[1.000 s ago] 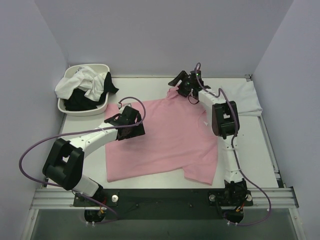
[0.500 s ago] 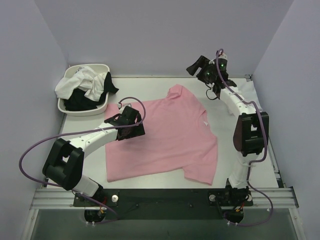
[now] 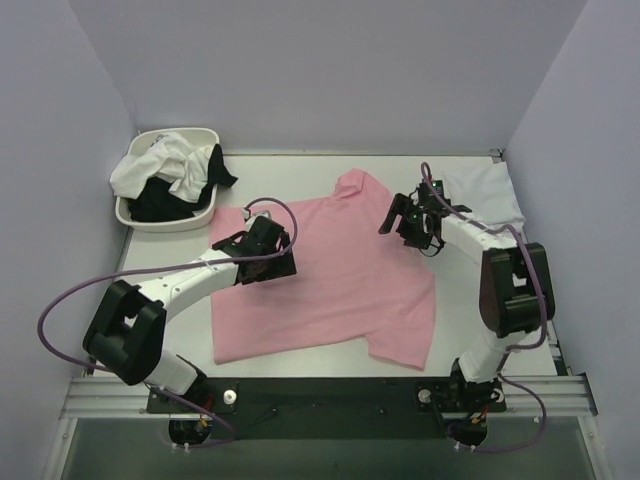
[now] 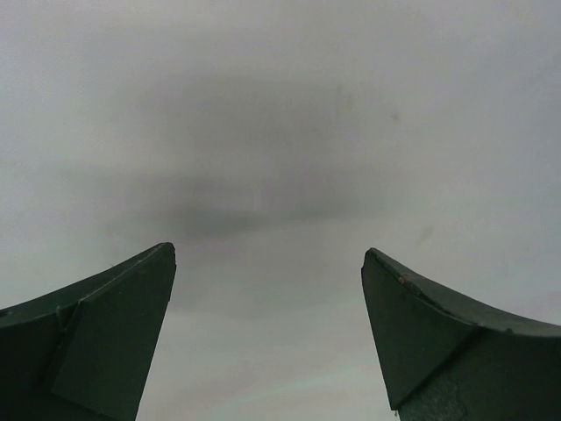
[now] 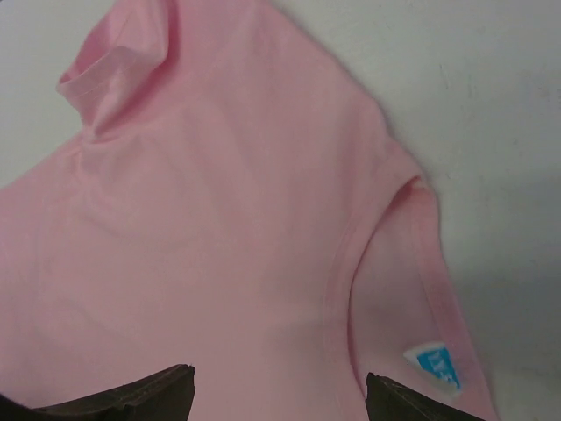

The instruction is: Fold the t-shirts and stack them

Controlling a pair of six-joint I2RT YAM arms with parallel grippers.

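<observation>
Now, shirt point(image 3: 330, 285): pink, soft, flat on tabletop point(image 3: 300, 170).
Left fingers point(image 4: 114, 333): dark wedges, wide, at its 10 o'clock.
Right fingers point(image 5: 131, 395): wide, above curved neckline point(image 5: 337, 263), 2 o'clock.

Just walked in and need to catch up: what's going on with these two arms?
They're folding t-shirts. A pink t-shirt lies spread flat on the table, not yet folded. The left gripper is open at its left edge, holding nothing; the right gripper hovers open near the collar. White shirts and a black shirt sit bunched in the white basin at the far left, and a white garment lies at the far right.
</observation>
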